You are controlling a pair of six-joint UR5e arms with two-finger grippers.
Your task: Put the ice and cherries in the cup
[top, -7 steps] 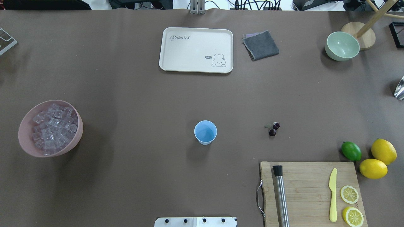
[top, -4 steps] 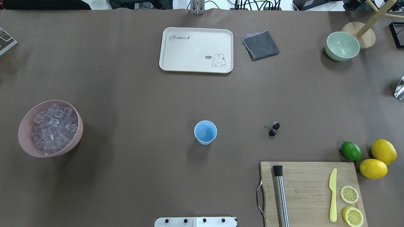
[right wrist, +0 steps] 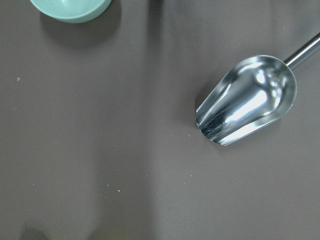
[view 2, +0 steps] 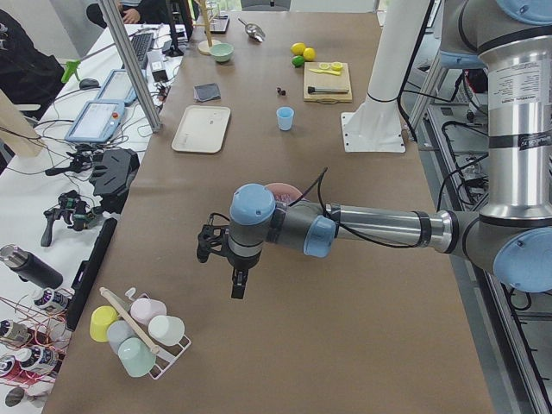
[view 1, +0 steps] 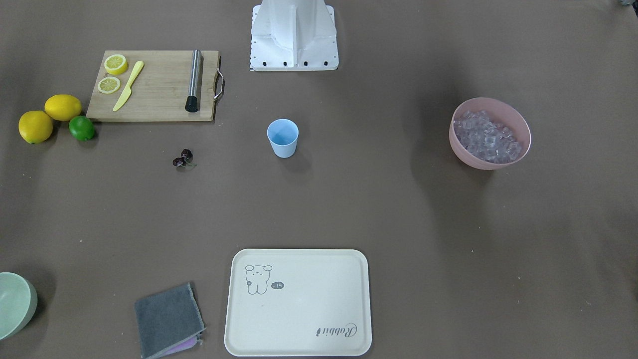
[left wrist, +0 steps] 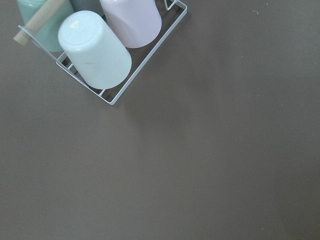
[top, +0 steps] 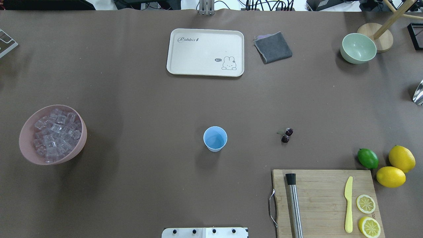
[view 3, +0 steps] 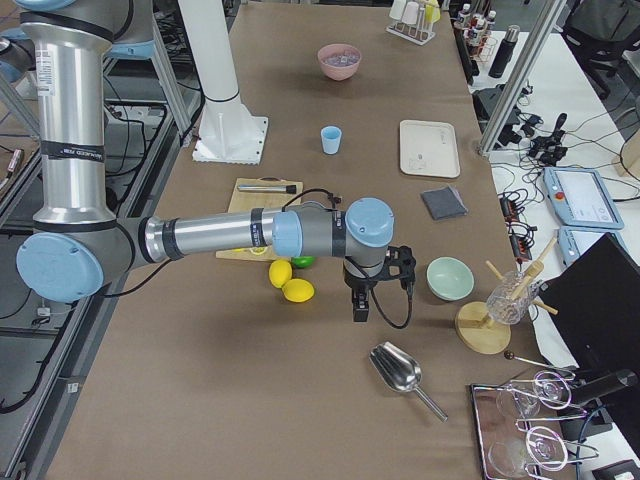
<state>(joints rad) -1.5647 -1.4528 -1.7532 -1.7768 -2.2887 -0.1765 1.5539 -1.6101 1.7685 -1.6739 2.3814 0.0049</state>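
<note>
Nothing on the table has shifted since the earlier overhead pictures. The cup (top: 215,138) stands upright at mid-table, the cherries (top: 286,135) lie on the table well to its right, and the ice (top: 56,132) fills the pink bowl (top: 29,155) far to its left. The left gripper (view 2: 238,289) hangs over the table's left end near some upturned cups (left wrist: 95,50). The right gripper (view 3: 359,308) hangs over the right end near a metal scoop (right wrist: 245,100). Both are open and hold nothing.

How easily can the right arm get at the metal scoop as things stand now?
Probably yes. The right pincer hangs close beside the scoop, which lies by itself on the table. The green bowl stands apart, so nothing seems in the way.
</note>
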